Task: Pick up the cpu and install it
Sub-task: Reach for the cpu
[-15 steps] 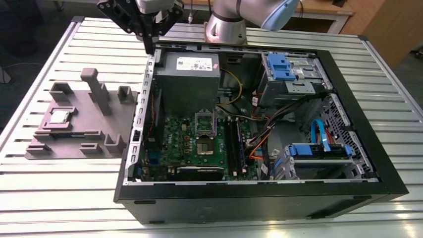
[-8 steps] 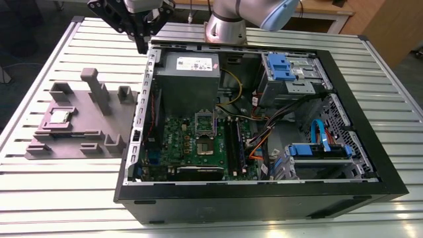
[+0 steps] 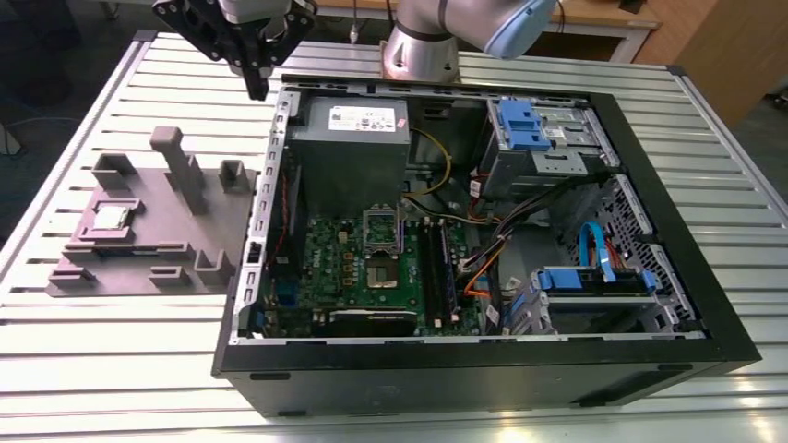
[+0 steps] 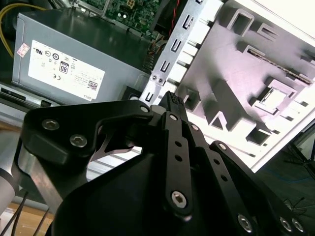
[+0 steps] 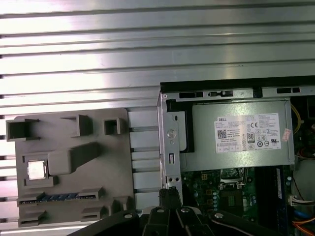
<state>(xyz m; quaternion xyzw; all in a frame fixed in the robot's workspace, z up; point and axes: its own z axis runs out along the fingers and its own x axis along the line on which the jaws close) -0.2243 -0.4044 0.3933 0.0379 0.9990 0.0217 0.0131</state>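
The black gripper (image 4: 172, 103), fingertips pressed together, hangs above the case's metal edge (image 4: 170, 49), between the grey power supply (image 4: 74, 44) and the purple-grey tray (image 4: 231, 59) (the cpu (image 4: 272, 96) lies in its recess).

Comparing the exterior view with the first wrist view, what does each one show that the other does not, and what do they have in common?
The exterior view adds the blue drive bays towards the exterior view's right inside the case, and the arm's base. The first wrist view adds a bluish strip lying in a slot of the tray. Both share the cpu resting in the tray, the power supply, and the gripper near the case's edge, apart from the cpu.
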